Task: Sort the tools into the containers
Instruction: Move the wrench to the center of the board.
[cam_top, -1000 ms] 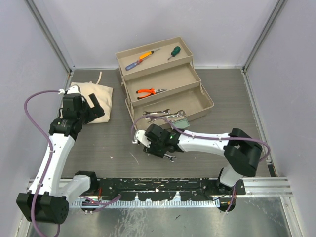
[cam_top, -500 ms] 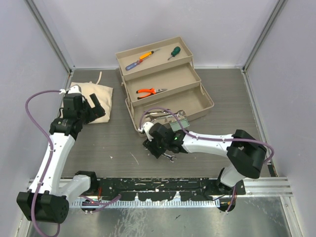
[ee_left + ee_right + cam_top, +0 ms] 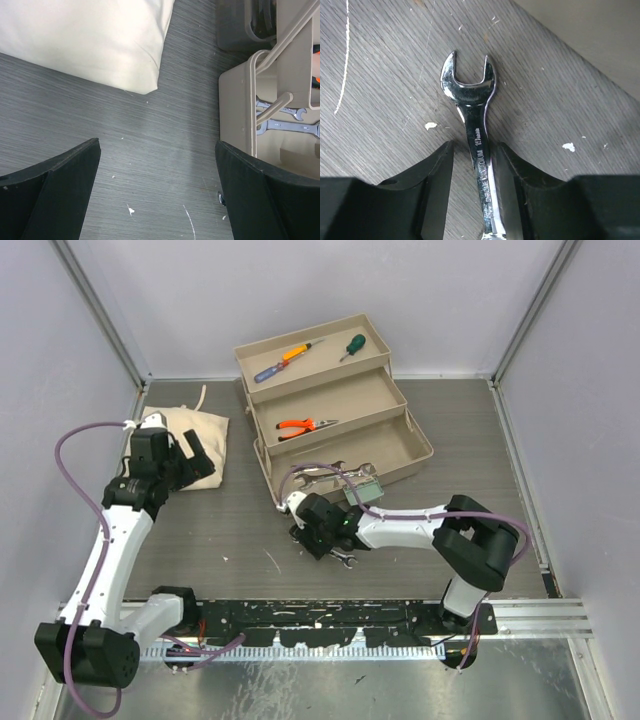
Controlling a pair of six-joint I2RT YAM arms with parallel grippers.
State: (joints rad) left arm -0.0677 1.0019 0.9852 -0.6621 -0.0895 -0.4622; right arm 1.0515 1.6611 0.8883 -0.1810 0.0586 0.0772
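Right hand [image 3: 475, 146] narrow, straddling wrench [image 3: 469, 85] shank flat on bench [image 3: 380, 75], gap visible one side. Risk: off-centre close may skew it, thin steel slips w/ lift.

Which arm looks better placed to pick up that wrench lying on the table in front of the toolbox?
Right: the right gripper sits low over the wrench, a finger on each side. The left gripper hangs open over by the cloth bag, well away from it.
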